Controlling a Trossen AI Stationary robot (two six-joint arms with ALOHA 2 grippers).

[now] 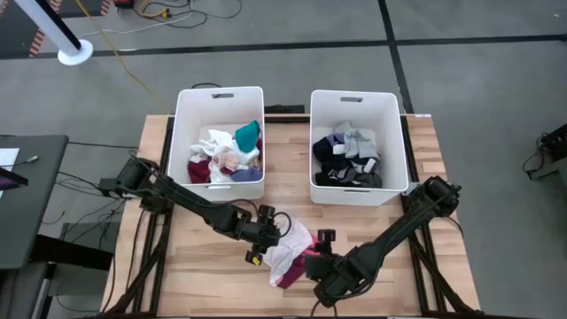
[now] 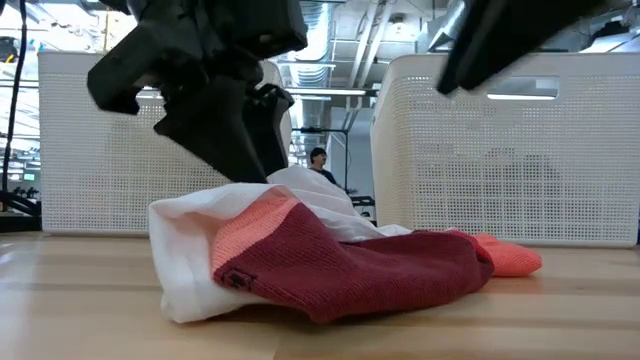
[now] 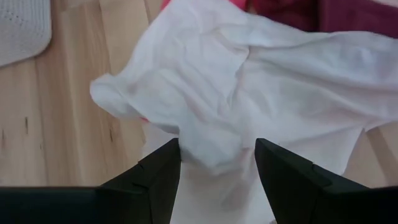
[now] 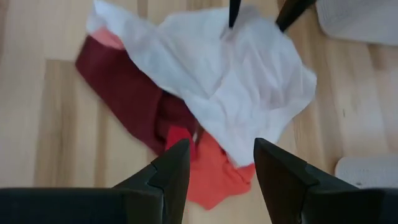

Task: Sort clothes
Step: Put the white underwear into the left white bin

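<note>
Wooden planking forms the table (image 1: 195,257), on which two white bins are set side by side at twelve o'clock. The left bin (image 1: 188,124) is filled with pale, pink and teal garments (image 1: 232,155); the right bin (image 1: 396,133) is filled with black, grey and white garments (image 1: 347,161). Only some individual pieces in either bin can be told apart.

Near six o'clock on the table a small heap is seen: a white garment (image 4: 230,81) lying over a maroon piece (image 2: 370,275), with an orange-pink piece (image 4: 214,174) beside it at the heap's edge. How much of the maroon piece is covered cannot be judged.

The left gripper (image 3: 217,165) is lowered onto the heap from its nine o'clock side, its fingers spread apart with white cloth bulging between them; a grip on it is not seen. In the low view its tips are hidden behind the cloth.

The right gripper (image 4: 216,163) is held above the heap's five o'clock side, its fingers apart with nothing between them.

A person (image 2: 320,165) is partly visible between the bins, far behind.
</note>
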